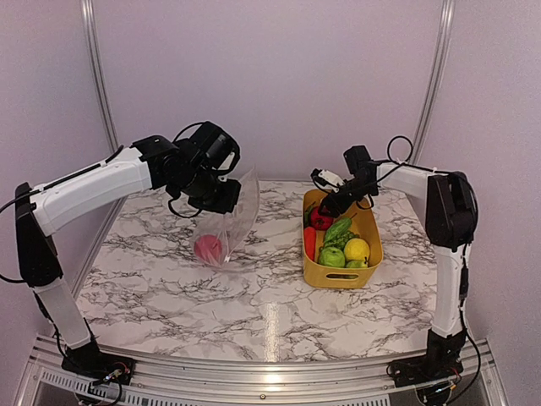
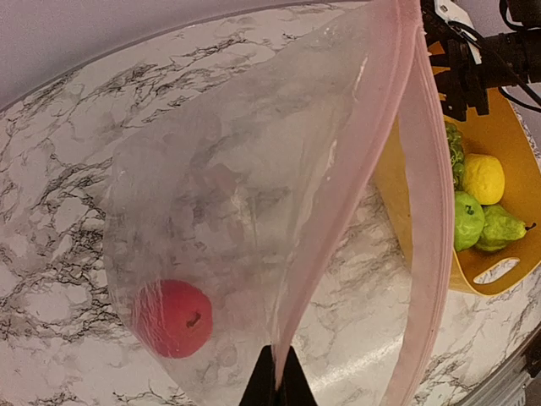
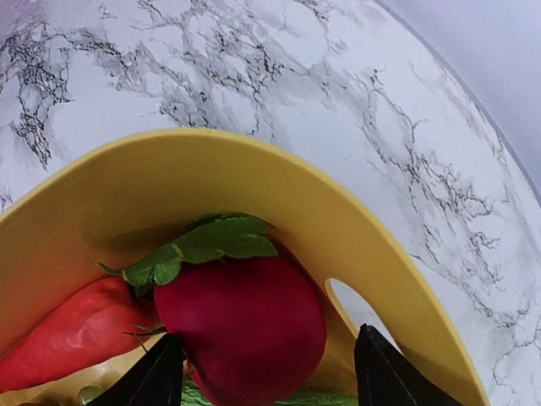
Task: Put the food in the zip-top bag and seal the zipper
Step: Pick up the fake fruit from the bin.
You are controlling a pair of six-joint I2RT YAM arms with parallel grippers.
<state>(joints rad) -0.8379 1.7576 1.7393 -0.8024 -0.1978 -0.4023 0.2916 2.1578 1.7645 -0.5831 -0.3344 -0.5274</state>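
While left hand [image 2: 275, 382] pinches the crinkly zip-top bag [image 2: 254, 194] — red apple [image 2: 172, 319] inside — right hand [image 3: 269, 368] stands wide.

A robot lab booth: plain pale walls [image 1: 270, 85], aluminium frame posts [image 1: 100, 85], marble-print tabletop [image 1: 254, 288].

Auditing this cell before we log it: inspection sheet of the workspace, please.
Surface: marbled table, no spills seen.
Job's things: zip-top bag held up, zipper unsealed, red apple inside; lemon, green fruits and leafy red fruit lie in the yellow basket.
Clutter: nothing seen.
Grippers: left gripper shut on the bag's mouth edge; right gripper open, straddling the leafy red fruit.
Cables: black cables loop at both wrists.
Surroundings: pale walls, metal frame posts.
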